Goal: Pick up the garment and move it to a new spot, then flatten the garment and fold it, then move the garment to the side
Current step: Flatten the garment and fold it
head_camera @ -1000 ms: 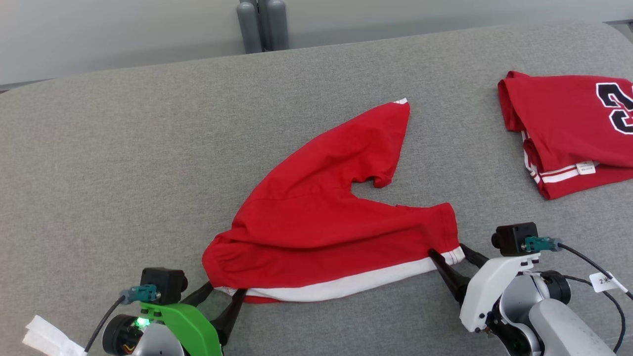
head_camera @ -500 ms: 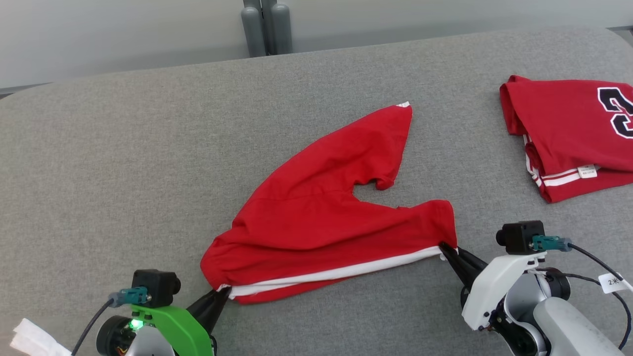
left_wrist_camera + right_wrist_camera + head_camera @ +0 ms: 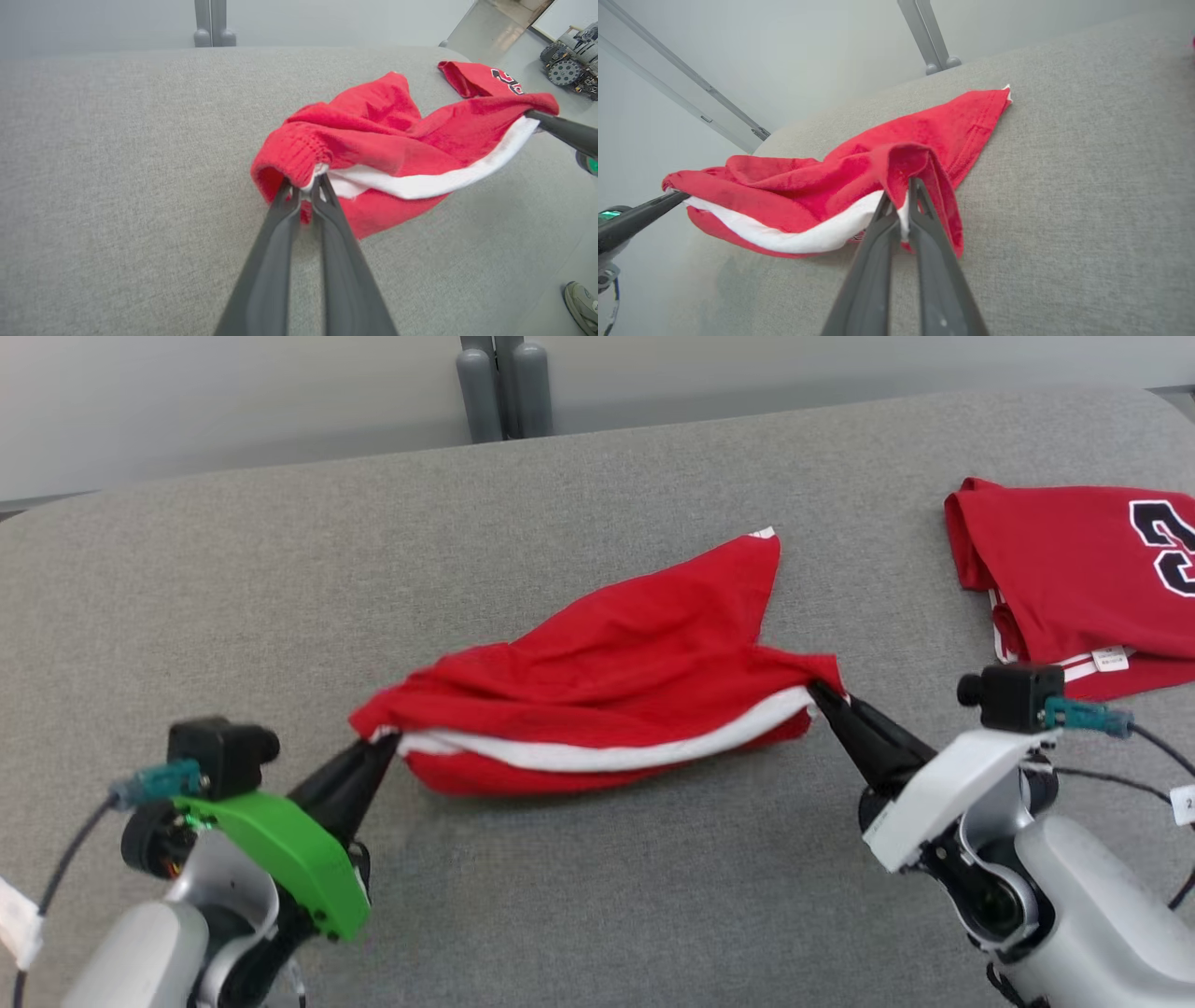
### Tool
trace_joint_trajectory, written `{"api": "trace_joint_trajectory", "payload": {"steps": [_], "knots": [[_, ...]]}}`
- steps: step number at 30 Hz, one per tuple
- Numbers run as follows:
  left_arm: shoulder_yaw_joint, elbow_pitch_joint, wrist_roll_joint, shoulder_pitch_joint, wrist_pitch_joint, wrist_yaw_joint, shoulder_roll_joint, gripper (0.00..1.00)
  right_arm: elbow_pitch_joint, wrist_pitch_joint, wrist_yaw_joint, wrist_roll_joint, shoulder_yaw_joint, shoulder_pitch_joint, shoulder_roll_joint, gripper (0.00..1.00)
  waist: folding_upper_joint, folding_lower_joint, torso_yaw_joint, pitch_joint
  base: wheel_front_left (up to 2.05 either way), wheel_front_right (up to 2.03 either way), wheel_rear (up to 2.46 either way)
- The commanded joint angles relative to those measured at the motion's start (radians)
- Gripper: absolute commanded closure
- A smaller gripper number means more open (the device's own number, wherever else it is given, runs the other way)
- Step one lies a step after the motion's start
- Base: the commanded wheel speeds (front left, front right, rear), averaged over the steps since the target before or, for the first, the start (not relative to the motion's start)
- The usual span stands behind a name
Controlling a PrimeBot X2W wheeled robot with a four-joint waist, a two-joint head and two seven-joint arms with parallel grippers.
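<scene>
Between jaws, garment (image 3: 635, 653) stretched; left jaws, right jaws each clamped on one end.

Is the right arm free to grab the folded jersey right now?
Probably not yet. The right gripper has its fingers shut on a corner of the shorts. The jersey lies close by, nothing between but bare cushion, so letting go should free the way.

Grey fabric surface (image 3: 233, 569), pale wall (image 3: 233, 392) (plain)

My left gripper (image 3: 381, 749): green cover (image 3: 280, 845), black camera (image 3: 219, 751). My right gripper (image 3: 816, 692): white cover (image 3: 934, 793), teal plug (image 3: 1083, 715). Both: long dark fingers (image 3: 878, 747).
</scene>
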Motion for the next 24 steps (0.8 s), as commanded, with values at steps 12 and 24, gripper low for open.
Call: {"api": "trace_joint_trajectory", "payload": {"steps": [12, 24], "knots": [[-0.089, 0.192, -0.080, -0.603, 0.125, -0.008, 0.032, 1.00, 0.069, -0.011, 0.001, 0.217, 0.108, -0.516, -0.103, 1.00, 0.0000, 0.0000, 0.013, 0.217, 0.00, 0.00, 0.00], [-0.213, 0.471, -0.164, -1.195, 0.146, -0.008, -0.006, 1.00, 0.249, 0.009, 0.001, 0.307, 0.208, -1.071, -0.180, 1.00, 0.0000, 0.0000, 0.032, 0.419, 0.00, 0.00, 0.00]]}}
